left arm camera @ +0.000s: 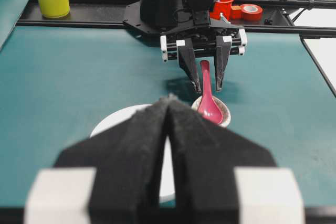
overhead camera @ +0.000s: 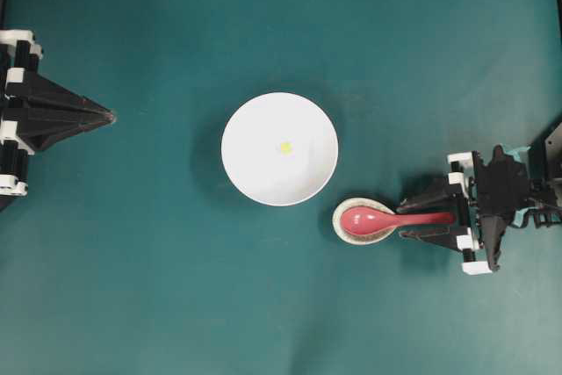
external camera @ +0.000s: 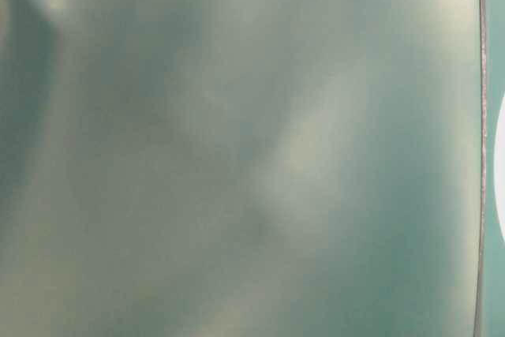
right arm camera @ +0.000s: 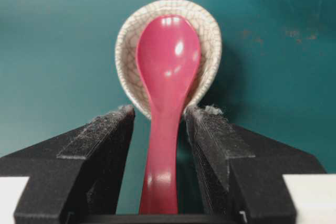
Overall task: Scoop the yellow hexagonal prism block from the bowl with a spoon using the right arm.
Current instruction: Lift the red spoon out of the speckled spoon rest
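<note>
Right pincer [right arm camera: 160,124] is spread wide, jaws straddling the spoon [right arm camera: 165,77] handle, a gap on each side, nothing pinched yet. The scoop sits in the speckled spoon rest [right arm camera: 210,35] just ahead of the jaw tips; the handle runs back between them.

Step in hand looks like the grasp. Close evenly on the handle and keep it centred, since glossy ceramic could twist or slip. Grip mid-handle, clear of the rest's rim, then lift straight up.

Yellow block [overhead camera: 285,147] lies mid-bowl [overhead camera: 255,173], beyond the spoon's tip and off to one side of the pincer. Left pincer [left arm camera: 168,145] is pressed together, idle.
</note>
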Robot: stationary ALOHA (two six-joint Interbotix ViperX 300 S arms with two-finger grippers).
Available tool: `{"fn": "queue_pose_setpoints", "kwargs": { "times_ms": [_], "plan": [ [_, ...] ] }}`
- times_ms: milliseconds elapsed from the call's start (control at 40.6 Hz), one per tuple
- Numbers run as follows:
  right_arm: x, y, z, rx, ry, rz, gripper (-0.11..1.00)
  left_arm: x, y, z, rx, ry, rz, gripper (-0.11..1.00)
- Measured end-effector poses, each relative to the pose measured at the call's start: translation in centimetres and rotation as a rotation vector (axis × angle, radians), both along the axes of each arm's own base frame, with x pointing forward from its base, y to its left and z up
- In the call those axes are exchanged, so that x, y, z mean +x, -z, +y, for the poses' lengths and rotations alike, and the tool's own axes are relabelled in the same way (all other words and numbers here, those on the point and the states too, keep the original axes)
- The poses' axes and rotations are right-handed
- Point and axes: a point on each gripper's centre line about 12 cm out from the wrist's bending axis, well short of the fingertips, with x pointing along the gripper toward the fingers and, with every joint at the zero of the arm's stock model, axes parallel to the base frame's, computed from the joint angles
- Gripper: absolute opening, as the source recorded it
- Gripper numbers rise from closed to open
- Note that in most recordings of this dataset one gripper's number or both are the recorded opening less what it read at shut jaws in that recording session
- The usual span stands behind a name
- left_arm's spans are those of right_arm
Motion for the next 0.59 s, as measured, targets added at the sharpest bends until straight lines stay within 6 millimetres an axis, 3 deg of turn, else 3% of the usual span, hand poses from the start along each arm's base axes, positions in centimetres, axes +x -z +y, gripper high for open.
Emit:
{"fn": "queue_pose_setpoints", "kwargs": {
  "times_ms": [148, 344, 590],
  "plan": [
    [0.00, -0.05, 0.02, 0.002, 0.001, -0.003, 0.46, 0.00, -0.02, 0.00, -0.001, 0.000, -0.002, 0.00],
    [0.01, -0.02, -0.02, 0.000, 0.002, -0.001, 0.26, 0.00, 0.00, 0.00, -0.001, 0.000, 0.000, 0.00],
    [0.06, -0.38, 0.06, 0.007, 0.000, -0.014, 0.24, 0.00, 0.00, 0.00, 0.000, 0.000, 0.000, 0.00]
  ]
}}
